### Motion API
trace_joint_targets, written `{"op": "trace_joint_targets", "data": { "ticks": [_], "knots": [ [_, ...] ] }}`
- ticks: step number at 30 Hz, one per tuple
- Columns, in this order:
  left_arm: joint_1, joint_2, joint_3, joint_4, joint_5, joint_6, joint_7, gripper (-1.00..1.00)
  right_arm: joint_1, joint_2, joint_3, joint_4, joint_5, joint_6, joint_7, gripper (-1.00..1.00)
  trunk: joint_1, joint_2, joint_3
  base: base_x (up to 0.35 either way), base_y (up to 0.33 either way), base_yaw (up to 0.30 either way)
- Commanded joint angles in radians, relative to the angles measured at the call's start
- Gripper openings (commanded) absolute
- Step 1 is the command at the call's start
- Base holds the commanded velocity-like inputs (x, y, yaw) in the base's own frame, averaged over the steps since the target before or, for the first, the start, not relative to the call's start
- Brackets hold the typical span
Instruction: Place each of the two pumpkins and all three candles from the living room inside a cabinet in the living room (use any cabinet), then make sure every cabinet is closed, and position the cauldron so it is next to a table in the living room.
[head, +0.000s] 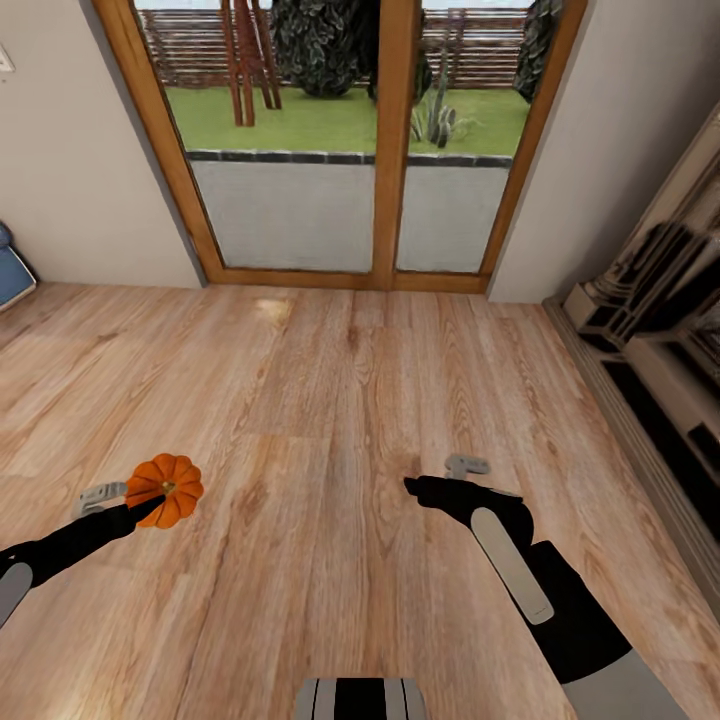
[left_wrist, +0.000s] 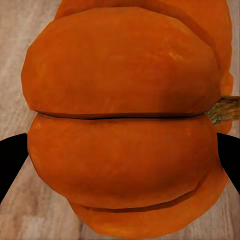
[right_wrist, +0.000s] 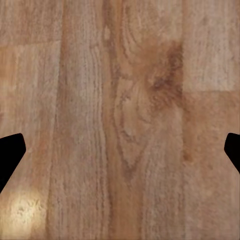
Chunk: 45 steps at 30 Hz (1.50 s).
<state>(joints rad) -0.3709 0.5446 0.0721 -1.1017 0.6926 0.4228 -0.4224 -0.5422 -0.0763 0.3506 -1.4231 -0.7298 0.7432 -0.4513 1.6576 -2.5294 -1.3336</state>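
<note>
Gripping one pumpkin (head: 167, 489) at lower left of frame, left gripper (head: 150, 503) is clamped on it; right gripper (head: 425, 487) hangs spread and empty over wooden floor (head: 330, 400). Stowing remains outstanding.

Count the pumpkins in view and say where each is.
1. The pumpkin is held in the left gripper above the wood floor. The second isn't in these views.

Looking down from the head over plank floor (head: 330, 400) toward a glazed door (head: 345, 140), while pressing close on the pumpkin (left_wrist: 122, 120) and facing bare floor from the wrists
</note>
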Motion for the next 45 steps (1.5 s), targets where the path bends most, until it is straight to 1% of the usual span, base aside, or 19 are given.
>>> {"op": "trace_joint_targets", "data": {
  "ticks": [1, 5, 8, 11, 15, 18, 21, 22, 23, 24, 27, 28, 30, 32, 40, 45],
  "knots": [
    [0.0, 0.0, 0.001, -0.001, 0.008, 0.009, -0.001, -1.0, -0.001, 0.0, 0.002, -0.001, -0.01, 0.001, -0.01, 1.0, 0.0, 0.0, -0.001, 0.0, 0.0, 0.082],
    [0.006, 0.0, 0.001, -0.005, 0.008, 0.009, -0.001, -1.0, -0.001, 0.004, 0.003, 0.003, -0.011, 0.001, -0.01, 1.0, 0.0, 0.0, -0.001, 0.0, 0.0, 0.217],
    [0.021, -0.001, 0.001, -0.035, 0.007, 0.01, 0.0, -1.0, -0.001, 0.007, 0.004, 0.008, -0.011, 0.001, -0.01, 1.0, 0.0, 0.0, -0.001, 0.0, -0.023, 0.274],
    [0.032, -0.002, 0.001, -0.059, 0.007, 0.013, 0.0, -1.0, -0.001, 0.008, 0.004, 0.009, -0.011, 0.001, -0.01, 1.0, 0.0, 0.0, -0.001, 0.0, -0.206, 0.284],
    [0.035, -0.002, 0.001, -0.064, 0.005, 0.012, 0.002, -1.0, -0.001, 0.009, 0.004, 0.009, -0.011, 0.001, -0.01, 1.0, 0.0, 0.0, -0.001, 0.0, -0.228, 0.286],
    [0.037, -0.008, 0.0, -0.088, -0.029, 0.011, 0.032, -1.0, -0.001, 0.009, 0.004, 0.013, -0.011, 0.0, -0.009, 1.0, 0.0, 0.0, -0.001, 0.0, -0.051, 0.124],
    [0.058, -0.036, 0.0, -0.143, -0.073, 0.018, 0.088, -1.0, -0.001, 0.009, 0.004, 0.014, -0.011, -0.001, -0.009, 1.0, 0.0, 0.0, -0.001, 0.0, -0.013, 0.033],
    [0.065, -0.046, 0.001, -0.168, -0.081, 0.02, 0.108, -1.0, -0.001, 0.009, 0.004, 0.015, -0.011, -0.001, -0.009, 1.0, 0.0, 0.0, -0.001, 0.0, -0.005, 0.013],
    [0.069, -0.05, 0.001, -0.179, -0.084, 0.021, 0.118, -1.0, -0.001, 0.009, 0.004, 0.015, -0.011, -0.001, -0.009, 1.0, 0.0, 0.0, -0.001, 0.0, -0.003, 0.008],
    [0.084, -0.059, 0.001, -0.213, -0.09, 0.023, 0.144, -1.0, -0.001, 0.009, 0.004, 0.015, -0.01, -0.001, -0.009, 1.0, 0.0, 0.0, -0.001, 0.0, -0.002, 0.005],
    [0.109, -0.066, 0.001, -0.282, -0.092, 0.033, 0.189, -1.0, -0.001, 0.009, 0.004, 0.015, -0.01, -0.001, -0.009, 1.0, 0.0, 0.0, -0.001, 0.0, -0.001, 0.002],
    [0.123, -0.067, 0.001, -0.316, -0.091, 0.049, 0.201, -1.0, -0.001, 0.009, 0.004, 0.015, -0.01, -0.001, -0.009, 1.0, 0.0, 0.0, -0.001, 0.0, 0.0, 0.0],
    [0.141, -0.068, 0.0, -0.36, -0.091, 0.07, 0.208, -1.0, -0.001, 0.009, 0.004, 0.015, -0.011, -0.001, -0.009, 1.0, 0.0, 0.0, -0.001, 0.0, 0.0, 0.0],
    [0.152, -0.069, 0.0, -0.386, -0.091, 0.08, 0.212, -1.0, -0.001, 0.009, 0.004, 0.015, -0.011, -0.001, -0.009, 1.0, 0.0, 0.0, -0.001, 0.0, 0.0, 0.0],
    [0.172, -0.068, 0.002, -0.423, -0.095, 0.086, 0.215, -1.0, -0.001, 0.009, 0.004, 0.015, -0.011, -0.001, -0.009, 1.0, 0.0, 0.0, -0.001, 0.019, 0.0, 0.004],
    [0.176, -0.069, 0.004, -0.427, -0.096, 0.086, 0.215, -1.0, -0.001, 0.009, 0.005, 0.015, -0.011, -0.001, -0.009, 1.0, 0.0, 0.0, -0.001, 0.209, -0.034, 0.192]
  ]
}}
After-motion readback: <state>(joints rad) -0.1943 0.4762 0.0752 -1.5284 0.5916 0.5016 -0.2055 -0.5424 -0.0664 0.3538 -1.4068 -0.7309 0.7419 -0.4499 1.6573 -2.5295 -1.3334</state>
